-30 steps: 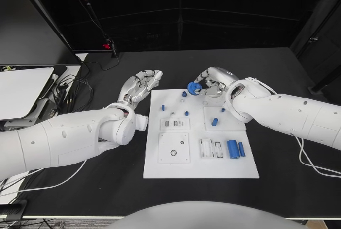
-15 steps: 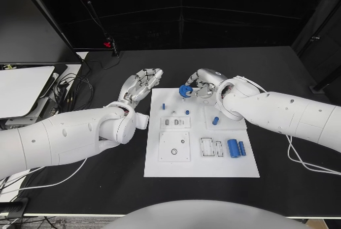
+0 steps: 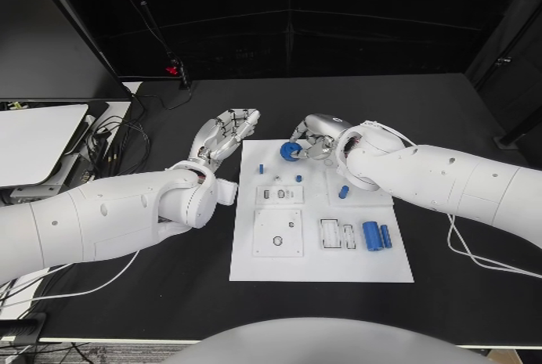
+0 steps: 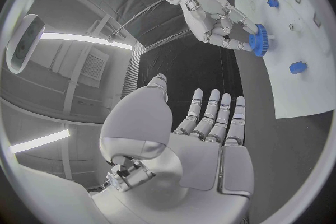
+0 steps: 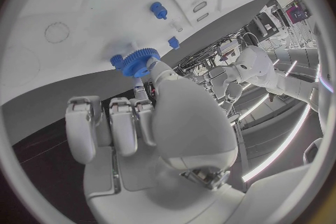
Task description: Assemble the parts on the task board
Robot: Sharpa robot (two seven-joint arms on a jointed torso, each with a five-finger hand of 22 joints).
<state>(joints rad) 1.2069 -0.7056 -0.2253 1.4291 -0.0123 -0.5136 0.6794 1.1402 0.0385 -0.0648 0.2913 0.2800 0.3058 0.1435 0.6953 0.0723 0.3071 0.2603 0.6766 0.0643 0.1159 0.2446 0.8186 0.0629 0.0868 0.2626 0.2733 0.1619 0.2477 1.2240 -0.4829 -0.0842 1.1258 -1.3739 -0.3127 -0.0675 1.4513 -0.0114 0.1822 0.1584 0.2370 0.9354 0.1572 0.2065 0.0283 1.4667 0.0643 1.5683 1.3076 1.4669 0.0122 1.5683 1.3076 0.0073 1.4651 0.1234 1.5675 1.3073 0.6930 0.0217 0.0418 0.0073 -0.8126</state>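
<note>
We can see how the right hand (image 3: 313, 137) meets the blue gear (image 3: 290, 151); its fingertips pinch the gear's rim, and the task board (image 3: 251, 267) beneath is in view.

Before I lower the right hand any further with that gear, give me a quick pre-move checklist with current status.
1. Blue gear held by the right hand: ok, gripped at the fingers in the right wrist view.
2. Gear over the task board: ok, at its far left corner.
3. Gear lined up with a post: cannot tell; a small blue peg sits right beside it, contact unclear.
4. Left hand out of the way: ok, holding nothing, fingers apart, off the board's left edge.
5. Other blue parts clear of the gear: no, a small one is right beside it; the two blue cylinders lie at the near right.
</note>
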